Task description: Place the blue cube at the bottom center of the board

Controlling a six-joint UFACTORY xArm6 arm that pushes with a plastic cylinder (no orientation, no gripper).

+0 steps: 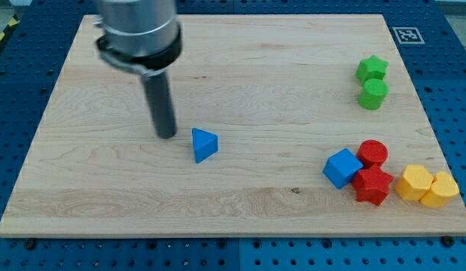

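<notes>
Your tip [167,135] sits on the board [240,68] holding nothing, since it is a bare rod with no jaws to open or close; it stands just beside the blue triangular block [204,144], at that block's nine o'clock, with a thin gap between them as far as you can tell. The blue cube [342,168] you actually want lies well apart, toward four o'clock from the tip, pressed into a cluster near the board's lower right. To do this step well, you probably should skirt the blue triangular block instead of shoving it, then come round to the cube's three o'clock side and push toward nine o'clock along the lower edge. That side looks crowded: the red cylinder [373,153] touches the cube at its two o'clock and the red star block [373,186] at its four o'clock, so a careless entry could drag them along. Two yellow blocks [428,186], rounded and faceted, sit beyond the reds at three o'clock. A green star block [372,68] and a green cylinder [373,94] stand together far up the right side. The blocks look like matte moulded plastic with crisp edges; the board is pale grained wood, smooth enough for sliding.
</notes>
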